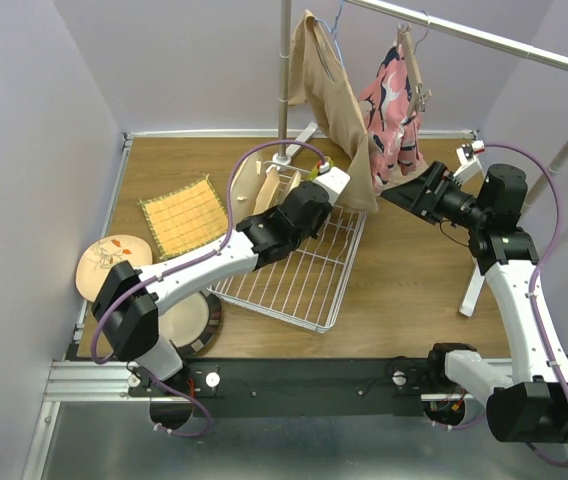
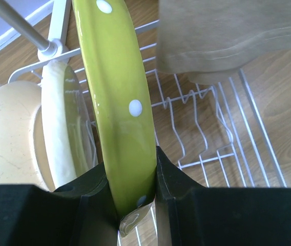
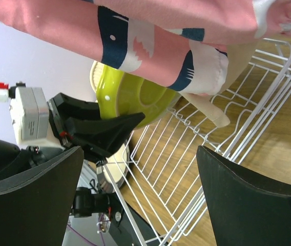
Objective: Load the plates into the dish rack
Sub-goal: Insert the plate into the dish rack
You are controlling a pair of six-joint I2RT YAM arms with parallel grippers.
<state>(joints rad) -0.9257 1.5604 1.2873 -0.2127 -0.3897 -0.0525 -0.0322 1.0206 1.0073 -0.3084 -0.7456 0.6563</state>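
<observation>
Over the far-left end of the dish rack [image 1: 299, 290]: left arm [image 1: 199, 265] has the lime dotted plate [image 2: 117, 102] on edge, left jaws pinched narrow on its rim, one pad on each face. The rim grip keeps the plate vertical so it can go straight down between prongs; carried flat it wouldn't fit a slot. Its lower edge is hidden behind the jaws, so I can't tell if it touches the wires.

Just left of it in the rack, three plates stand upright: a pale-green one [image 2: 58, 123], then a cream one [image 2: 9, 138], then a larger tan one beyond it. Looks like slots fill from that end, so the free slot is right beside the pale-green plate. My read: the step in hand is lowering into that slot. The plate needs to stay parallel to its neighbour or the rims clash.

Right jaws are wide open, holding nothing, parked right of the rack up by the hanging pink garment [image 1: 396, 105]. I'd guess that's to keep out of the left arm's way. The tan garment [image 1: 336, 95] hangs over the rack's far-right corner, a snag risk if the plate drifts right.

Left to load: a tan floral plate [image 1: 112, 262] on the table [image 1: 414, 290] near its left edge, and a dark-rimmed one [image 1: 196, 322] partly under the left arm. The woven mat [image 1: 184, 215] isn't part of the job.
</observation>
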